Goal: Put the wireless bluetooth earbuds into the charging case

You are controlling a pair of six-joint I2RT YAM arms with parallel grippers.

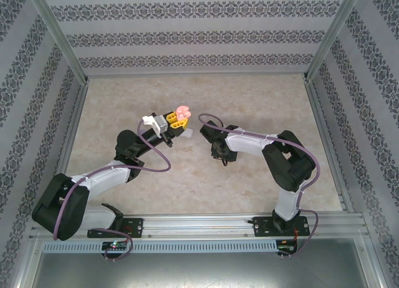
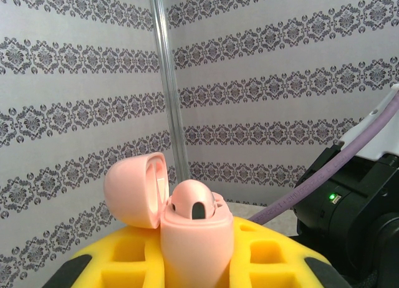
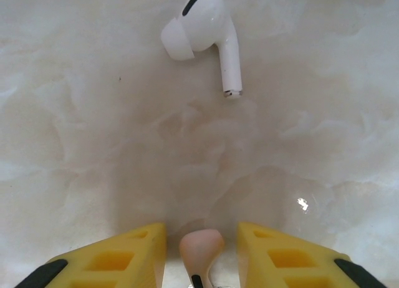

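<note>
Between the right gripper's [image 3: 202, 233] jaws sits a pink earbud [image 3: 201, 250]

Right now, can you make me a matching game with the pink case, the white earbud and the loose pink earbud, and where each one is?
Things:
1. pink charging case
2. white earbud
3. loose pink earbud

Places:
A. lying on the table, ahead of the pincer tips
B. between the open fingers of the right pincer
C. lid open, gripped by the left pincer

Pairs: 1-C, 2-A, 3-B
</note>
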